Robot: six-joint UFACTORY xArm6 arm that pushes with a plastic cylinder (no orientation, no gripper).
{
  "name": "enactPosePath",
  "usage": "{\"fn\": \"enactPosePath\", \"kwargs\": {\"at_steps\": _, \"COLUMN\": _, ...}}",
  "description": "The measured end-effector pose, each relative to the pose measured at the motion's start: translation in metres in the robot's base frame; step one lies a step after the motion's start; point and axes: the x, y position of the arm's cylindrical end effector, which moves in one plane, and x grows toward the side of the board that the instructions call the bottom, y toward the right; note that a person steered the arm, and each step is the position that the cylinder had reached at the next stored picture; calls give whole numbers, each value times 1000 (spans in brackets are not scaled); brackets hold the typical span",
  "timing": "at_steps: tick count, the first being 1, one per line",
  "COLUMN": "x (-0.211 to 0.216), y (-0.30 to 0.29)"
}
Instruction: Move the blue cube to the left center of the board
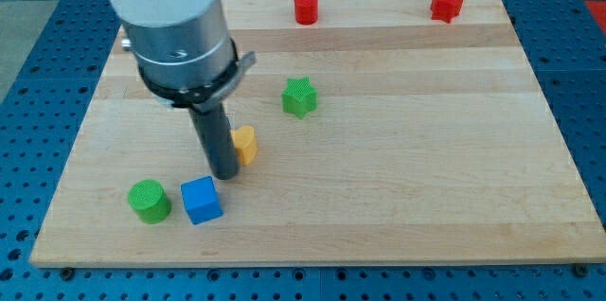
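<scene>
The blue cube (201,200) sits near the view's bottom left of the wooden board (398,178). My tip (225,174) rests on the board just above and to the right of the blue cube, very close to its upper right corner. The dark rod rises from there into the grey arm body at the view's upper left. A green cylinder (149,201) stands just left of the blue cube.
A yellow block (245,145) sits right behind the rod, partly hidden by it. A green star-shaped block (299,97) lies near the middle. A red cylinder (305,8) and a red star-shaped block (446,4) stand along the view's top edge.
</scene>
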Motion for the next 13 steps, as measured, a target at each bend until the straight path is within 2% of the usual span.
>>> {"fn": "enactPosePath", "kwargs": {"at_steps": 2, "x": 59, "y": 13}}
{"fn": "enactPosePath", "kwargs": {"at_steps": 3, "x": 76, "y": 4}}
{"fn": "enactPosePath", "kwargs": {"at_steps": 8, "x": 22, "y": -53}}
{"fn": "enactPosePath", "kwargs": {"at_steps": 11, "x": 5, "y": -58}}
{"fn": "enactPosePath", "kwargs": {"at_steps": 13, "x": -23, "y": -57}}
